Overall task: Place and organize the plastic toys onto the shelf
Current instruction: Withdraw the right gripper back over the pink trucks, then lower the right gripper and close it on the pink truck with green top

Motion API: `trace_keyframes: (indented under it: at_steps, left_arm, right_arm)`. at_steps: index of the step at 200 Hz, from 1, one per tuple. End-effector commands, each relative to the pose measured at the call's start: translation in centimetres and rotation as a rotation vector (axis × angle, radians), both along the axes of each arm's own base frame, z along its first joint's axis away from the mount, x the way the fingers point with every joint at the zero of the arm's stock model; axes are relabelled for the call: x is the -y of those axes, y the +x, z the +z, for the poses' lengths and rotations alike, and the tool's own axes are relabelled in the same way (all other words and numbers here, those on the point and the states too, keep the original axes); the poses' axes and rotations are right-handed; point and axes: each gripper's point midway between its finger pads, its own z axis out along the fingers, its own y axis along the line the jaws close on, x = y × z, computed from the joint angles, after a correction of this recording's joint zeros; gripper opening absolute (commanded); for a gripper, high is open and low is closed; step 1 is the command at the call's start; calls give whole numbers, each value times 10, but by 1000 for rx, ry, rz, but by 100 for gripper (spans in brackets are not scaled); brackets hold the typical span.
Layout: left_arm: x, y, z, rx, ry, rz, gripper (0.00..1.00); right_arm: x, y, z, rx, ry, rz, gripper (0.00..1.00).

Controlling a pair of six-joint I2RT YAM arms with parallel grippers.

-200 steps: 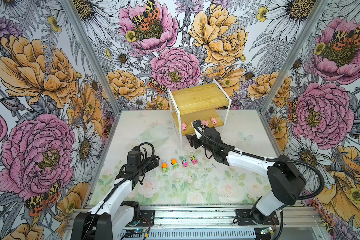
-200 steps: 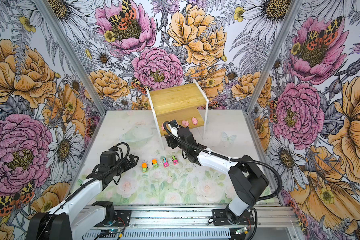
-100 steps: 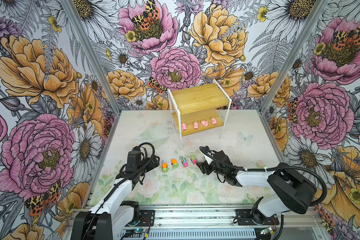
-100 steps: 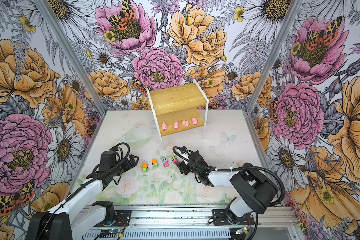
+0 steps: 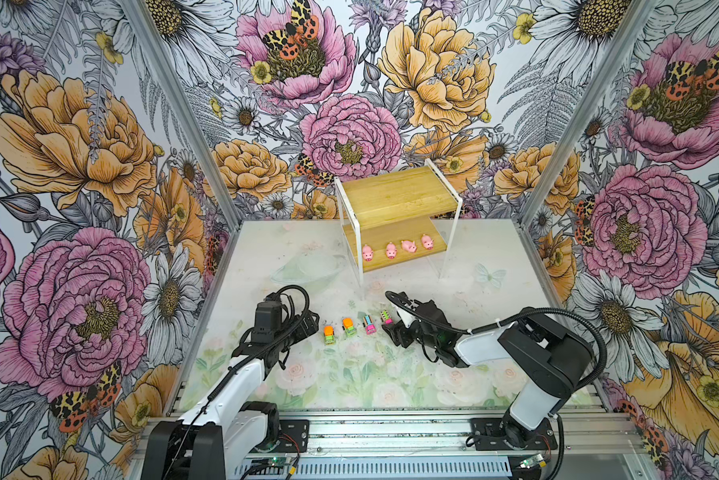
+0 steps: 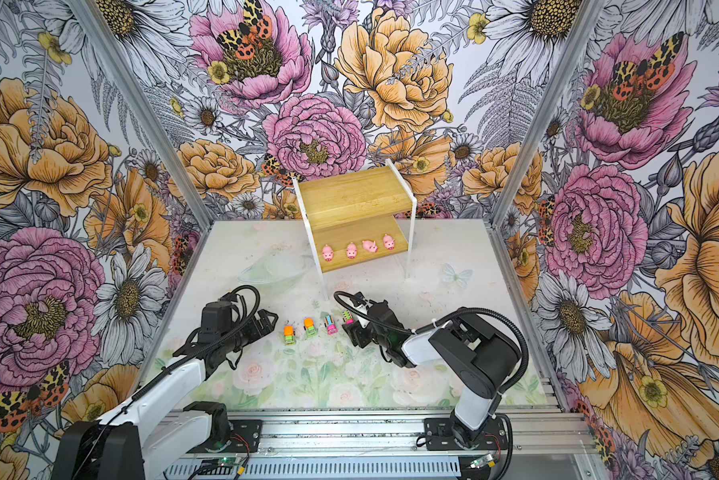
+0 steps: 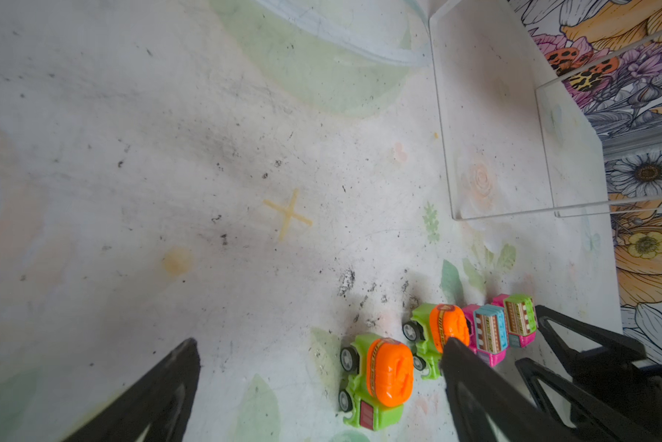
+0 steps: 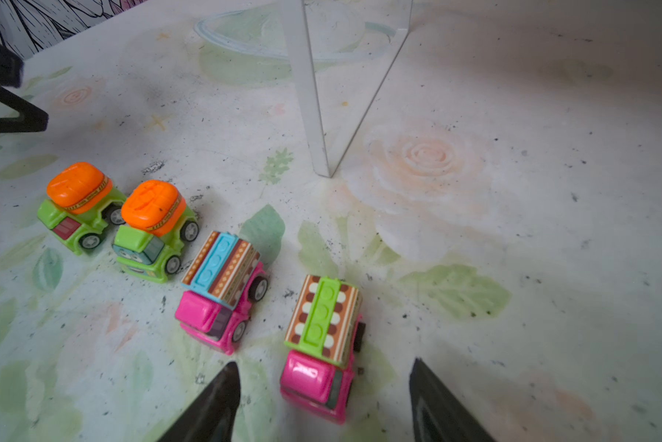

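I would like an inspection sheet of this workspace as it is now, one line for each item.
Surface: mat, dark specks.
Job's things: four pigs in a row on the lower board of the shelf; four trucks in a row on the mat.
Clutter: nothing seen.
Tools: left tool open, empty; right tool open at the green-topped pink truck.
Cables: black looped hoses, nothing snagged.
Surroundings: flowered walls.

Pink pigs (image 5: pixel 408 246), bamboo-coloured shelf (image 5: pixel 395 195) — orange-topped green trucks (image 5: pixel 329 333), floral walls (image 5: pixel 79 166).
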Motion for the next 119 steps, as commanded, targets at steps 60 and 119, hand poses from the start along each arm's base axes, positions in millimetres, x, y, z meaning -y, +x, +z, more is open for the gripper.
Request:
trace_keyframes:
  at_steps: [60, 119]
  left_arm:
    - [1, 7, 9, 25, 17, -11, 99]
    - [1, 8, 9, 21, 16, -10, 99]
  right_arm:
    - [-21, 19, 1, 34, 25, 17, 70]
    - [-19, 19, -7, 18, 25, 19, 60]
